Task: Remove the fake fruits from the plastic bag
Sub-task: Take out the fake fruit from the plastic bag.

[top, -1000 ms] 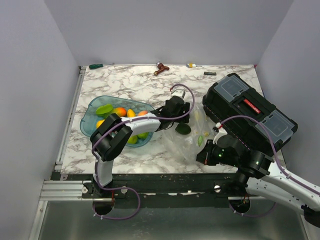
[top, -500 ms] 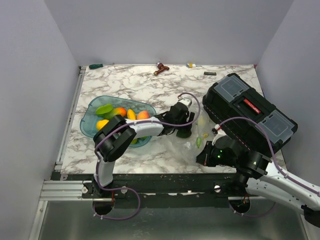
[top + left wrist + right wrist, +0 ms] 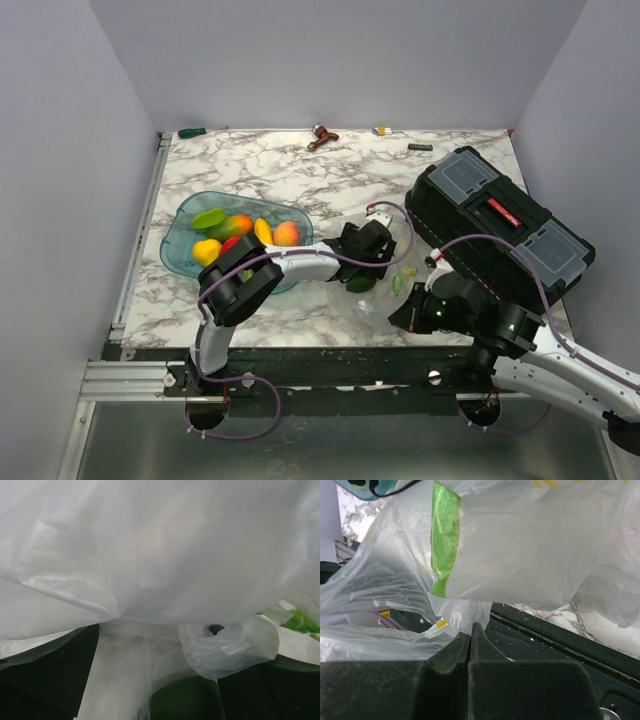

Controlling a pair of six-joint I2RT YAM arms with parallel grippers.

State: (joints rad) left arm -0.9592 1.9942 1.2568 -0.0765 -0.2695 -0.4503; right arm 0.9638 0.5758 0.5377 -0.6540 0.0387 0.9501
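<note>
The plastic bag (image 3: 392,298) lies crumpled right of centre, clear with yellow-green marks. My left gripper (image 3: 368,266) reaches into it, open. In the left wrist view its dark fingers (image 3: 45,680) stand wide apart under the bag film (image 3: 150,555), and a dark green fake fruit (image 3: 185,700) sits low between them. From above, that fruit (image 3: 361,283) shows just below the gripper. Several more fake fruits (image 3: 238,225), green, orange, yellow and red, lie in the teal tray (image 3: 180,255). My right gripper (image 3: 402,315) is shut on the bag's near edge (image 3: 465,615).
A black toolbox (image 3: 497,222) stands at the right, close behind the bag and the right arm. Along the far edge lie a green-handled screwdriver (image 3: 192,132), a brown tool (image 3: 322,136) and two small parts (image 3: 418,147). A metal rail (image 3: 140,240) runs along the left edge.
My left gripper has moved nearer, deeper into the bag, and its jaws have widened. The dark green fruit now lies nearer the front. The right gripper has kept its hold.
</note>
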